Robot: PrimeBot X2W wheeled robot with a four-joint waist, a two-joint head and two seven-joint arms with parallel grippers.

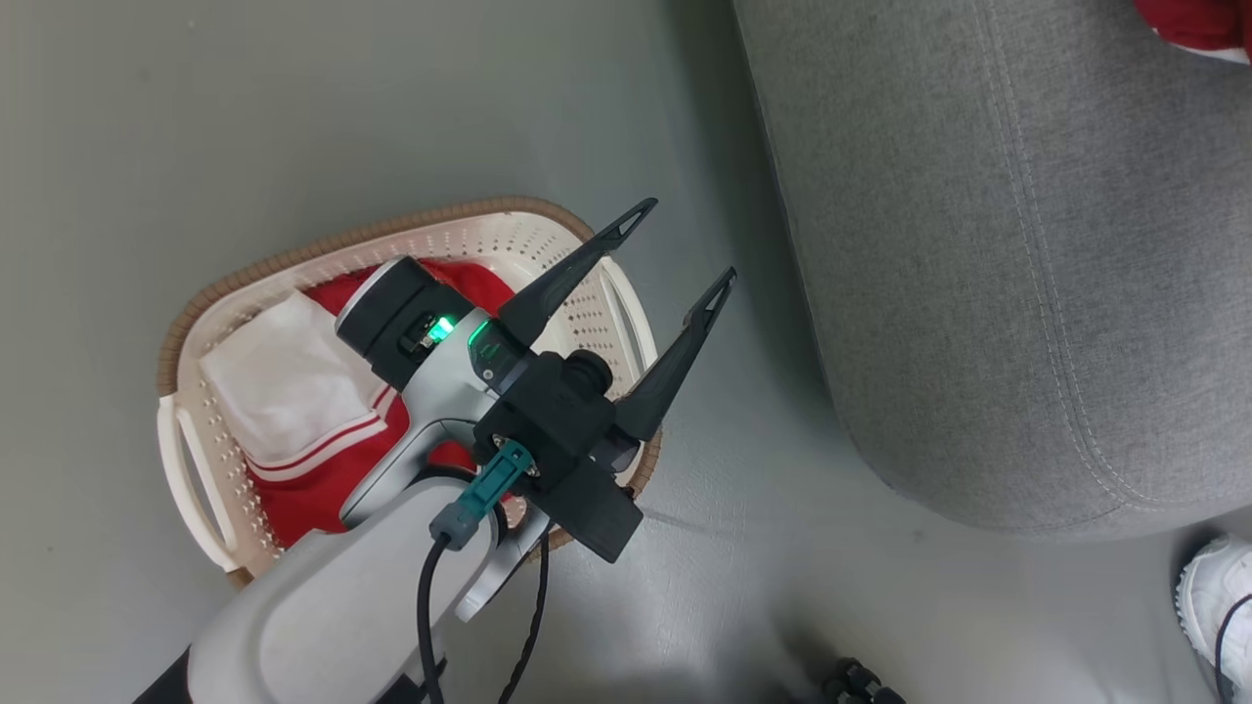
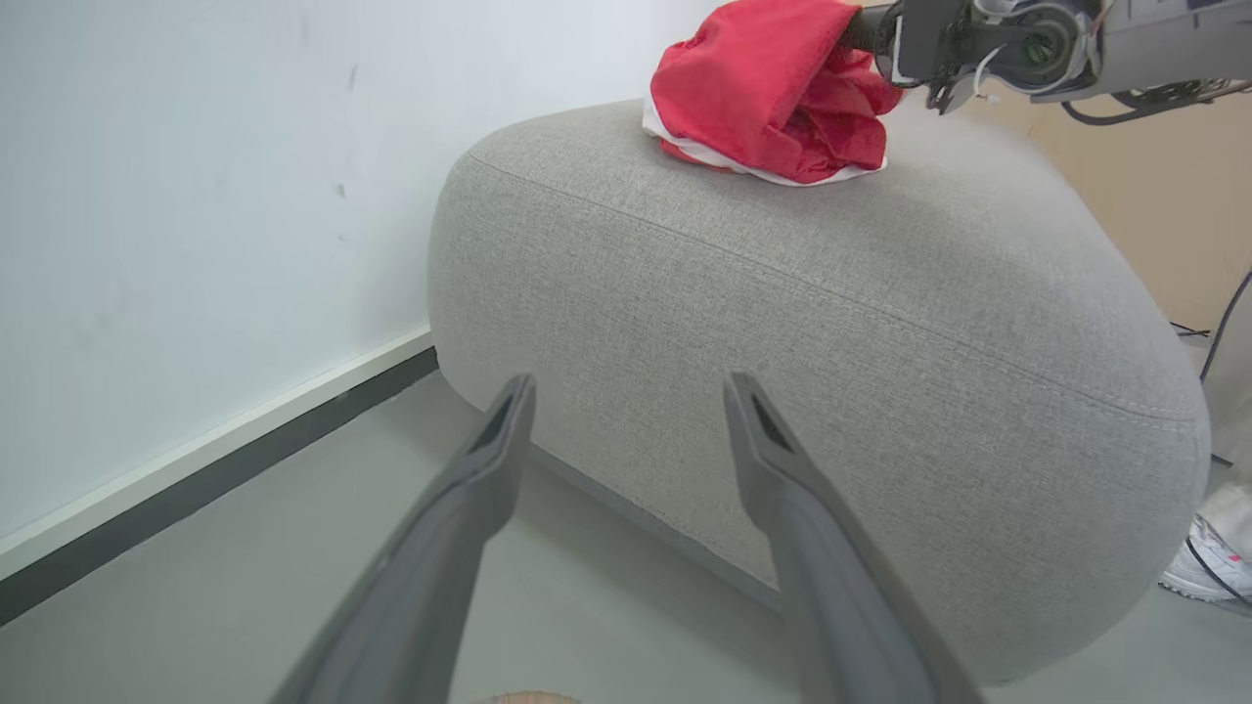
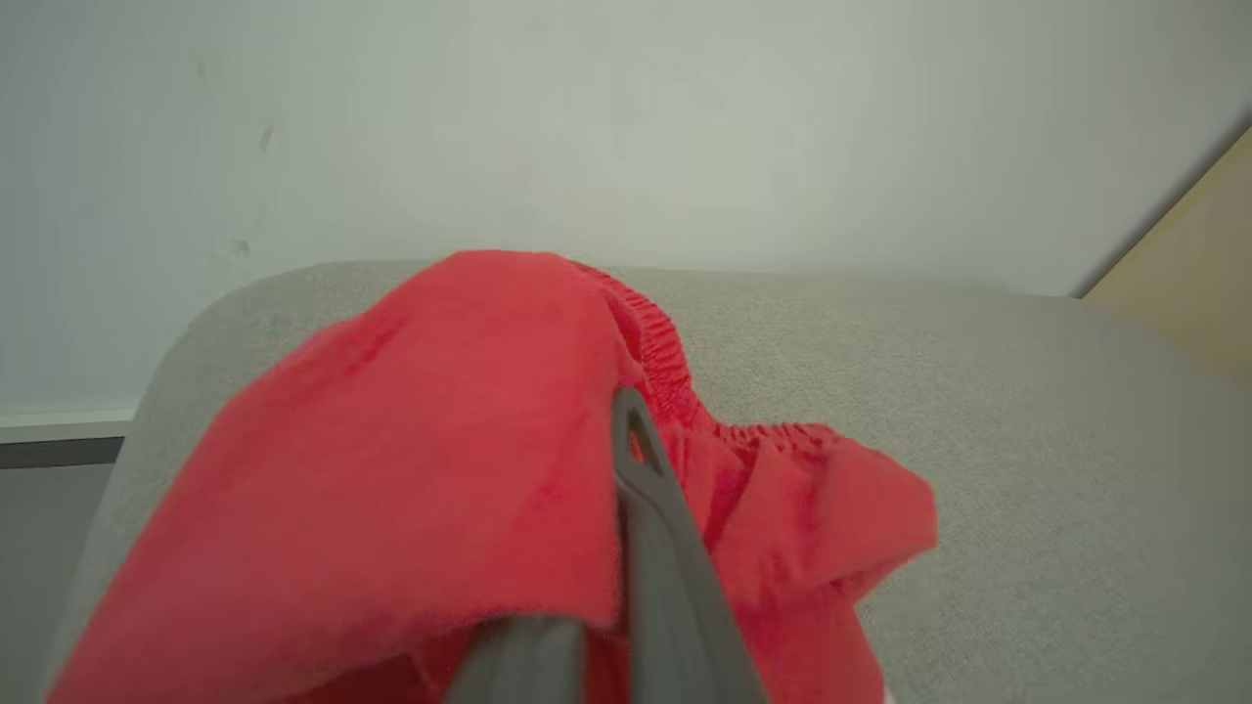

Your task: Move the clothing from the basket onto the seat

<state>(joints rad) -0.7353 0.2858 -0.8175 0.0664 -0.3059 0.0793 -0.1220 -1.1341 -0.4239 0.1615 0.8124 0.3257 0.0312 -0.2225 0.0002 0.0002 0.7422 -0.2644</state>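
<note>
One red garment [image 2: 773,98] lay bunched on top of the sofa [image 2: 782,323], close to its rounded end, with white trim showing along the lower edge. Your right gripper [image 3: 631,430] was clamped on it. The two fingers were pressed together, and red cloth was pinched between them and draped over the left one.

The rest of the clothing sat in the basket [image 1: 469,240], where a white piece [image 1: 284,381] lay on top of a striped garment [image 1: 323,489] in red with white bands.

Your left gripper [image 1: 687,241] hung over the basket's side nearest the sofa. Its fingers were spread wide with nothing between them, and they pointed toward the sofa's grey flank. In the left wrist view the two fingertips [image 2: 514,401] framed that flank and touched nothing.

The basket stood on the grey floor [image 1: 293,98] near the sofa, with a strip of bare floor between them. A person's white shoe [image 1: 1213,596] showed on the floor by the sofa's rounded corner. A pale wall [image 2: 196,196] with a dark skirting ran behind the sofa's end.
</note>
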